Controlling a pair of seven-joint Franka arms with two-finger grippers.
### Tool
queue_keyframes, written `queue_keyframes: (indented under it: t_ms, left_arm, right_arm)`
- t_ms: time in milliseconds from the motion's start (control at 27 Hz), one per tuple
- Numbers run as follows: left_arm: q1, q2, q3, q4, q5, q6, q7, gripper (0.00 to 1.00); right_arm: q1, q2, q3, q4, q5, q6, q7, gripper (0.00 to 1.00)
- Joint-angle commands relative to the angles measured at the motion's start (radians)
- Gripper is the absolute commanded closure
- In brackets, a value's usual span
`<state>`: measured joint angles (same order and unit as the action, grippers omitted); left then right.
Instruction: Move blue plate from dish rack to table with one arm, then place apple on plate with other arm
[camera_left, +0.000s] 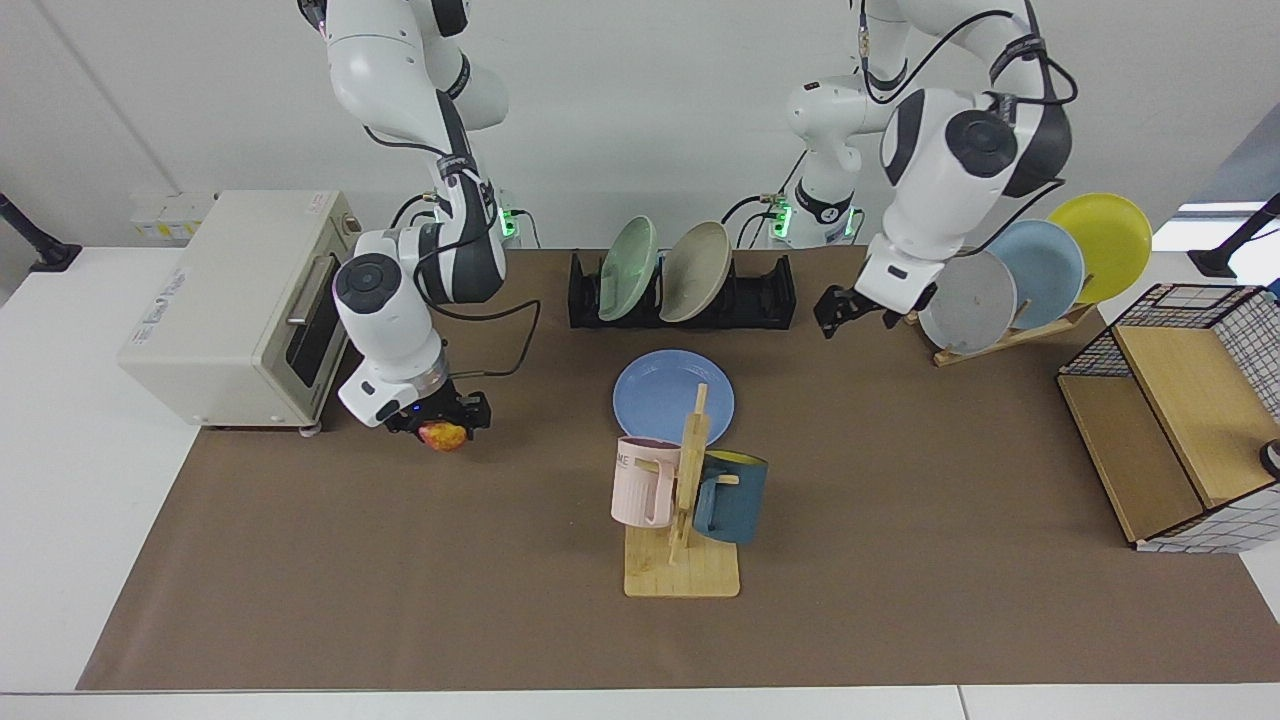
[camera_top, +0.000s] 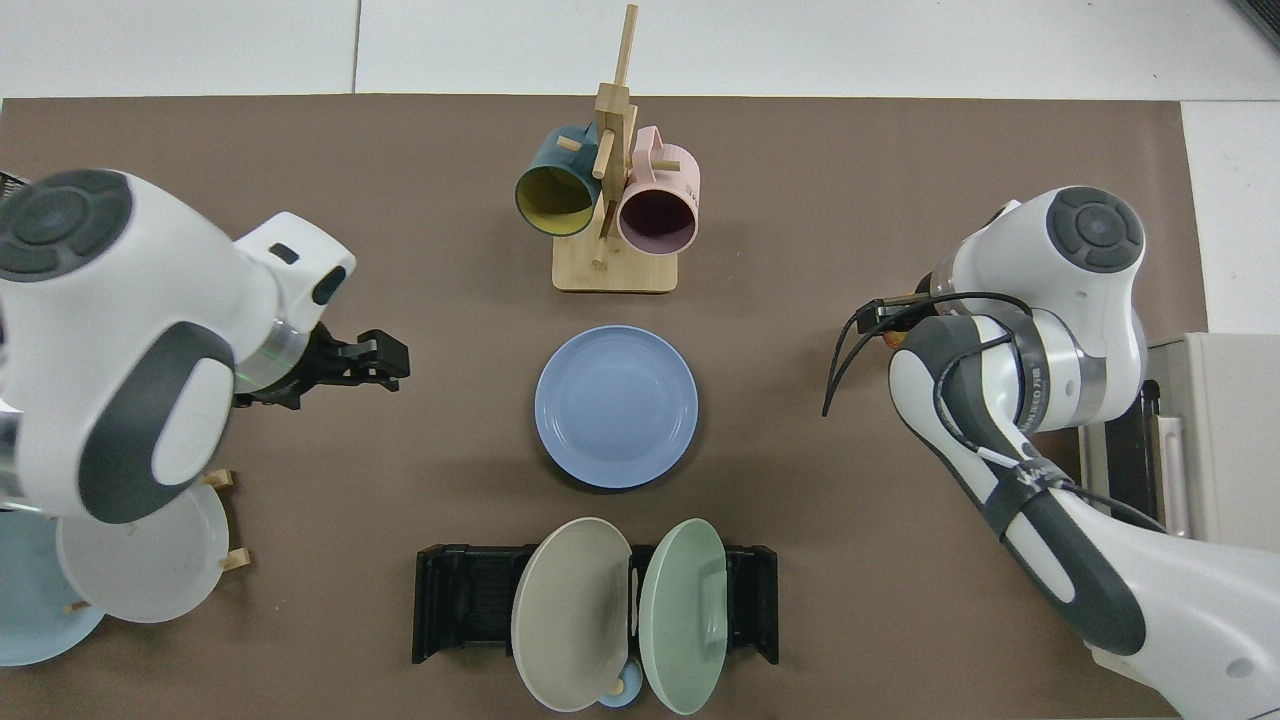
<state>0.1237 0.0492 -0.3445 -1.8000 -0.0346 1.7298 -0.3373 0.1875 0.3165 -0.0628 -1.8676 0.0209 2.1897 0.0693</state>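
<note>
The blue plate lies flat on the brown mat of the table, in front of the black dish rack. Nothing rests on the plate. My left gripper hangs open and empty, raised well off to the side of the plate near the wooden plate stand. My right gripper is shut on the red-and-yellow apple, held just above the mat beside the toaster oven. From above, the right wrist hides nearly all of the apple.
A green plate and a beige plate stand in the dish rack. A mug tree with a pink and a dark blue mug stands just in front of the blue plate. A toaster oven, a wooden plate stand and a wire-and-wood shelf line the sides.
</note>
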Motion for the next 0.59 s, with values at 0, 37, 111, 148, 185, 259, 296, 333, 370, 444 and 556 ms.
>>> queue_keyframes:
  t_ms: [0, 37, 111, 148, 185, 259, 296, 333, 370, 444, 556]
  left_arm:
    - [-0.012, 0.0, 0.093, 0.103, -0.027, -0.153, 0.145, 0.0]
    - [-0.012, -0.015, 0.108, 0.111, -0.027, -0.173, 0.171, 0.0]
    - [-0.012, -0.06, 0.143, 0.11, -0.027, -0.19, 0.234, 0.0]
    - [-0.012, -0.09, 0.165, 0.103, -0.027, -0.191, 0.266, 0.0]
    - [-0.013, -0.115, 0.192, 0.097, -0.027, -0.194, 0.299, 0.0]
    - [-0.021, -0.143, 0.238, 0.09, -0.027, -0.207, 0.351, 0.0]
    - [-0.027, -0.155, 0.257, 0.09, -0.027, -0.213, 0.368, 0.0]
    - [-0.035, -0.164, 0.277, 0.088, -0.027, -0.216, 0.38, 0.0]
    - [-0.044, -0.166, 0.286, 0.088, -0.025, -0.214, 0.38, 0.0]
    - [-0.064, -0.172, 0.288, 0.071, -0.019, -0.202, 0.379, 0.0]
    - [-0.096, -0.192, 0.288, 0.031, -0.013, -0.171, 0.368, 0.0]
  right_arm:
    - [0.07, -0.02, -0.002, 0.028, 0.014, -0.062, 0.013, 0.99]
    - [0.079, -0.02, -0.002, 0.037, 0.016, -0.07, 0.036, 0.99]
    - [0.11, -0.019, 0.0, 0.047, 0.016, -0.071, 0.098, 0.99]
    - [0.133, -0.019, 0.0, 0.048, 0.016, -0.071, 0.137, 0.99]
    - [0.156, -0.019, 0.0, 0.053, 0.016, -0.07, 0.176, 1.0]
    - [0.202, -0.019, 0.0, 0.065, 0.016, -0.071, 0.239, 1.0]
    - [0.22, -0.016, 0.0, 0.07, 0.017, -0.07, 0.26, 1.0]
    - [0.243, -0.014, 0.0, 0.071, 0.019, -0.068, 0.289, 1.0]
    - [0.263, -0.013, 0.0, 0.073, 0.025, -0.062, 0.312, 1.0]
    - [0.302, -0.004, 0.0, 0.073, 0.046, -0.053, 0.354, 1.0]
    - [0.352, 0.05, -0.002, 0.094, 0.095, -0.01, 0.434, 1.0]
